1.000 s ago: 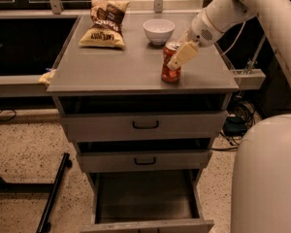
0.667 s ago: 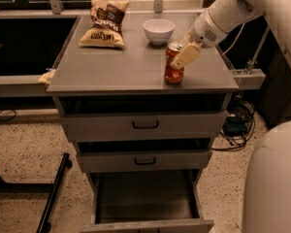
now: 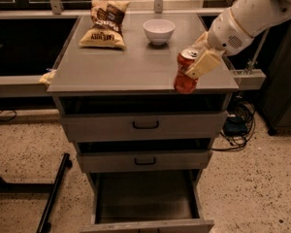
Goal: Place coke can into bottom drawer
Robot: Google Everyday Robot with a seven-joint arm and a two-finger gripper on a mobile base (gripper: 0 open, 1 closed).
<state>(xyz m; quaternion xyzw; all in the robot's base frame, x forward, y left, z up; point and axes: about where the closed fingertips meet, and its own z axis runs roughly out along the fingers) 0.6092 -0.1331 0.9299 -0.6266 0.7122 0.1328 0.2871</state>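
Note:
The coke can is red-orange with a silver top. It hangs tilted at the front right edge of the grey cabinet top. My gripper is shut on the coke can, with a cream finger across its upper side. The white arm comes in from the upper right. The bottom drawer is pulled open below, its flat grey tray bare. It lies down and to the left of the can.
A white bowl and a chip bag sit at the back of the cabinet top. Two shallower drawers with black handles are slightly ajar. Cables lie on the floor at right. A black leg stands at left.
The gripper has carried the coke can forward to the front right edge of the cabinet top and tilted it. The camera view has not moved.

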